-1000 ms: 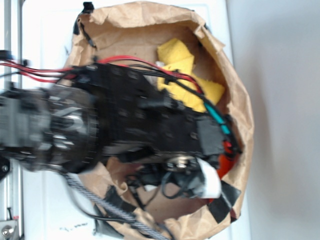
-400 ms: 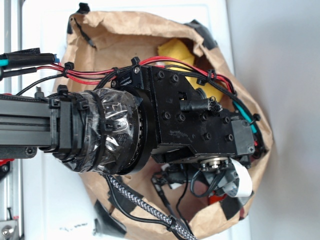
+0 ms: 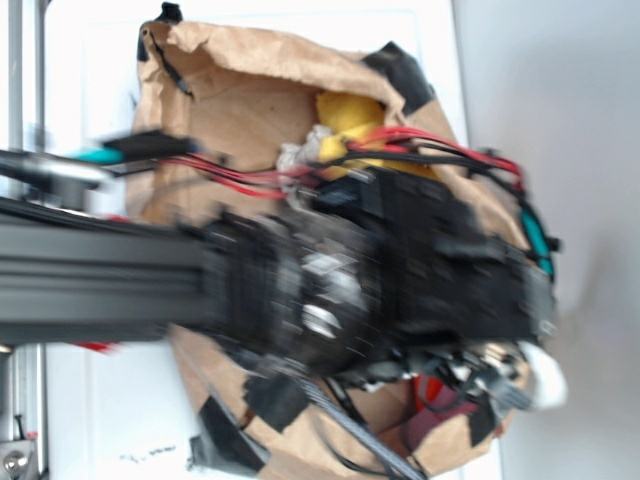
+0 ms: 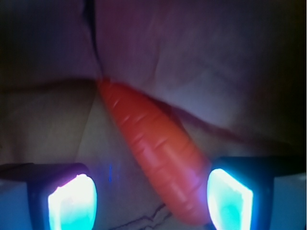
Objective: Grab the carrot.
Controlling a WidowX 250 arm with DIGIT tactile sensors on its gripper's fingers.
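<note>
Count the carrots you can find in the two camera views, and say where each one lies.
1. The carrot lies slanted on the brown paper, between the open pincer fingers, nearer the right finger in the wrist view. The arm blocks much of the bag, so others could be hidden.

Worktop (image 3: 90, 400): white, smooth, evenly lit; carries a crumpled brown paper bag (image 3: 230, 100).
Right side (image 3: 570, 150): plain pale grey surface, soft shadow beside the bag.
Left edge (image 3: 15, 80): upright metal rail.
Light: bright, diffuse outside; dim inside the bag.
</note>
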